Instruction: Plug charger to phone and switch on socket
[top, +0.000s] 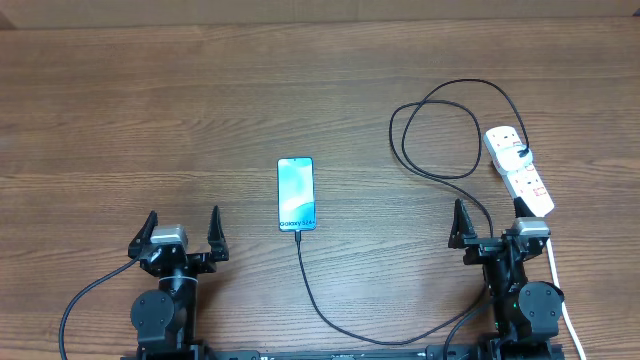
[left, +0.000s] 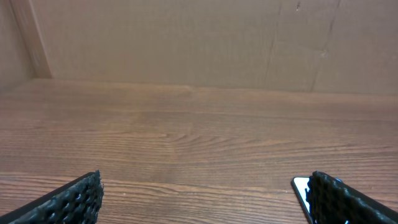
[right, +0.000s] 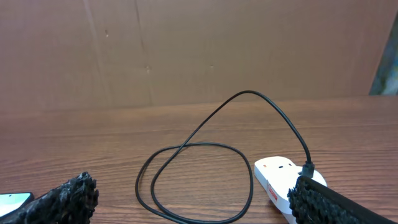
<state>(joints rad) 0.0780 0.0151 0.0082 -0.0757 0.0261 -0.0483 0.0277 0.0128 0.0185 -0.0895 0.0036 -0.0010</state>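
Observation:
The phone (top: 296, 193) lies face up mid-table with a light blue screen; its corner shows in the left wrist view (left: 301, 187) and the right wrist view (right: 13, 199). The black charger cable (top: 330, 318) meets the phone's near end, runs along the front and loops (top: 432, 140) back to its plug (top: 524, 154) in the white socket strip (top: 520, 170). The loop (right: 193, 180) and strip (right: 273, 177) show in the right wrist view. My left gripper (top: 182, 233) is open and empty left of the phone. My right gripper (top: 490, 225) is open and empty just before the strip.
The strip's white cord (top: 562, 290) runs down the right edge past my right arm. A brown cardboard wall (left: 199, 43) stands at the table's far side. The wooden tabletop (top: 150, 120) stretches to the left.

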